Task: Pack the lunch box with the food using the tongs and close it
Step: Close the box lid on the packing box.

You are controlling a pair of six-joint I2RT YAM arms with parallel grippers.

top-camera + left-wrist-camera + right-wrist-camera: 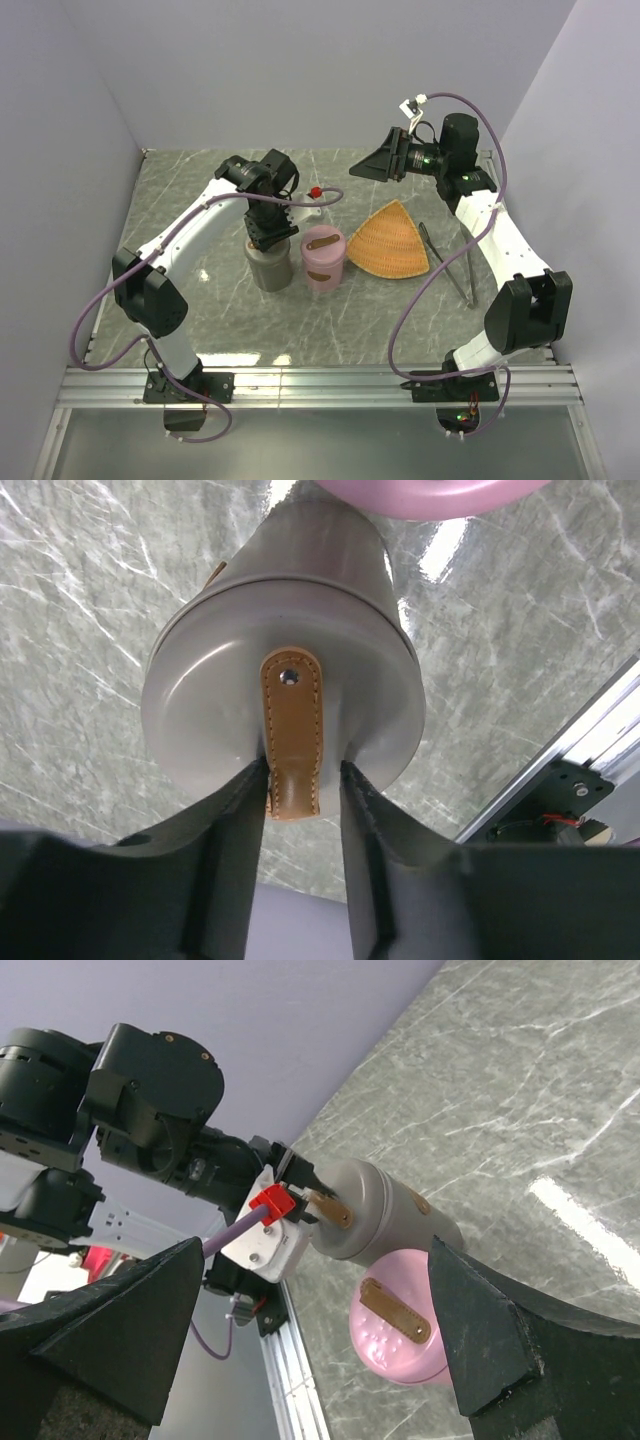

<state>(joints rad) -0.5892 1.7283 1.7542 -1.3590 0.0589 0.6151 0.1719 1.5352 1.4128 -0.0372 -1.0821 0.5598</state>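
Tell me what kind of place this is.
Probably a robot lab test cell: plain walls box in a marble-patterned table, a left arm and a right arm are bolted to an aluminium rail at its edge, and a few props sit staged: a grey container, a pink container, a woven tray, tongs.

The top camera looked down from the near edge over the whole table [200, 330]. The left wrist view sat close above the grey container [290, 660], which the right wrist view shared from farther right.
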